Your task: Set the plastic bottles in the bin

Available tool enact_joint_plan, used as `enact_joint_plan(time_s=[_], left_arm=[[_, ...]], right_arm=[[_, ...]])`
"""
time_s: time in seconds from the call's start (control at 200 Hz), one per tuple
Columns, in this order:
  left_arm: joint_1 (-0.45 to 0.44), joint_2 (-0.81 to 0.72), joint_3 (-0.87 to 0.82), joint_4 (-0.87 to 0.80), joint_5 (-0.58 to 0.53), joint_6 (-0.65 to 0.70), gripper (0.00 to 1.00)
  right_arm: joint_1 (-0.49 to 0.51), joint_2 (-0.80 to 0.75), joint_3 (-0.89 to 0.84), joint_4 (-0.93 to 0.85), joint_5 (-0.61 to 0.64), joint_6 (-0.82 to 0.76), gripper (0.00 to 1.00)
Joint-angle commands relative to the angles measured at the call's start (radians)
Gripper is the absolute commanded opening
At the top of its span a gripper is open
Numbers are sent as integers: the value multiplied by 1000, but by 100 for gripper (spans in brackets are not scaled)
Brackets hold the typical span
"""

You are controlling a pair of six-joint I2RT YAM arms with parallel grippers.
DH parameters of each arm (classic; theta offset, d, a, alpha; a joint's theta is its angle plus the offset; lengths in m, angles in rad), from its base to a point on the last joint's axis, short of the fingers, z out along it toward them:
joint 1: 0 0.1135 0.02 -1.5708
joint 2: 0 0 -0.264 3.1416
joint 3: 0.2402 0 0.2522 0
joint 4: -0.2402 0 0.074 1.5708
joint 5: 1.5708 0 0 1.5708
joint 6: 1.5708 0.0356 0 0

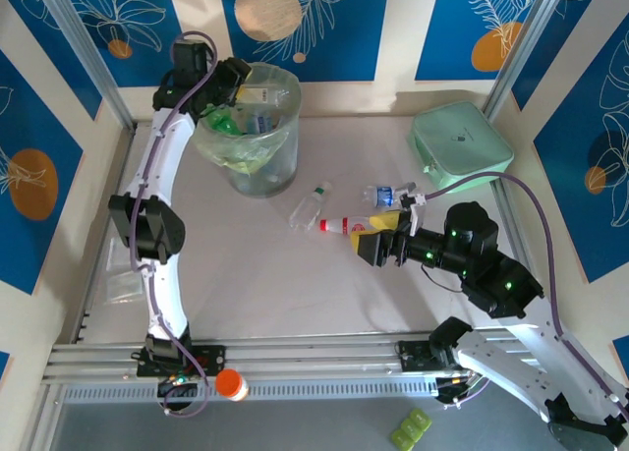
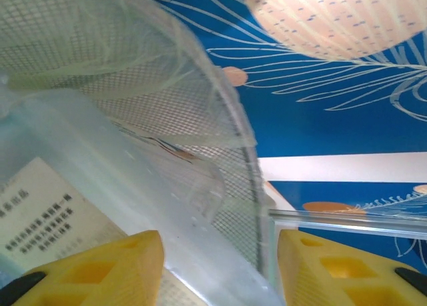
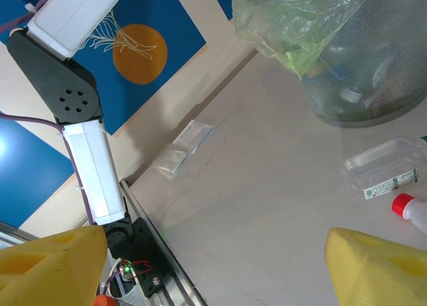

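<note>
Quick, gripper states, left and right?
Left gripper: over the bin, clear plastic between its jaws; grip cannot be told.
Right gripper: open, empty.

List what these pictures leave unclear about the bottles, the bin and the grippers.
- Left wrist view: whether the left gripper is gripping the clear labelled bottle. The view is too close and blurred to show contact.
- Top view: how much lies in the bin. The bag and the left gripper above cover part of it.
- Right wrist view: the red-capped bottle is cut off by the right edge.

top external: high, looking down | left wrist: pressed close at bin (image 2: 200, 106) | right wrist: raised, facing same bin
</note>
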Motion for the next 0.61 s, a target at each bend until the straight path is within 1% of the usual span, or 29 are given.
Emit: enact_joint_plan(time_s=[0.0, 0.11, 0.205, 0.395, 0.52, 0.6], left_arm=[[-6, 51, 34, 5, 48, 8, 50], [-5, 65, 33, -6, 63, 3, 49], [-4, 38, 33, -11, 62, 15, 49], [11, -70, 31, -41, 20, 49, 50], [12, -146, 20, -62, 43, 92, 50], [6, -216, -48, -76, 71, 97, 50]], right_arm=[[-3, 1, 9, 2, 9, 2, 85], [-4, 3, 12, -11, 22, -5, 85], [-3, 7, 26, -22, 34, -12, 85], [-5, 18, 60, -53, 76, -21, 84], [-9, 50, 80, -101, 116, -20, 84], [-14, 83, 84, -135, 136, -4, 83]])
